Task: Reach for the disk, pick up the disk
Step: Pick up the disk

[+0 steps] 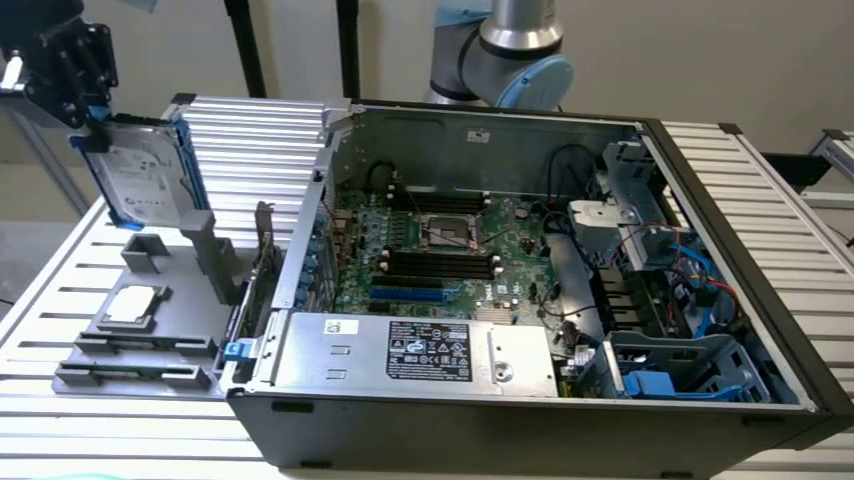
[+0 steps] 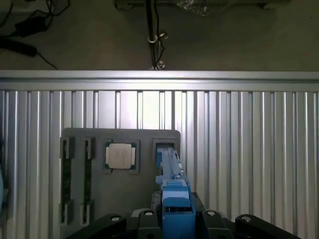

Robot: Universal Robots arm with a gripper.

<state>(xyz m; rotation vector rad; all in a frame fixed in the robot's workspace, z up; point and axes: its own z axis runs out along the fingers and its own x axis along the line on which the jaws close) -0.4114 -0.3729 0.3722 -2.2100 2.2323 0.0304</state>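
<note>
The hand (image 1: 88, 118), closed partway on the disk's (image 1: 144, 172) top edge, holds it upright above the tray (image 1: 187, 320), so reach and pickup look done.

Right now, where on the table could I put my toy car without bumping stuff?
Bare slats lie on the table at the exterior view's right of the computer case, and along the near edge in front of the grey tray. It is crowded on the tray, with its chip and slots, and beneath the disk hanging in the gripper.
</note>
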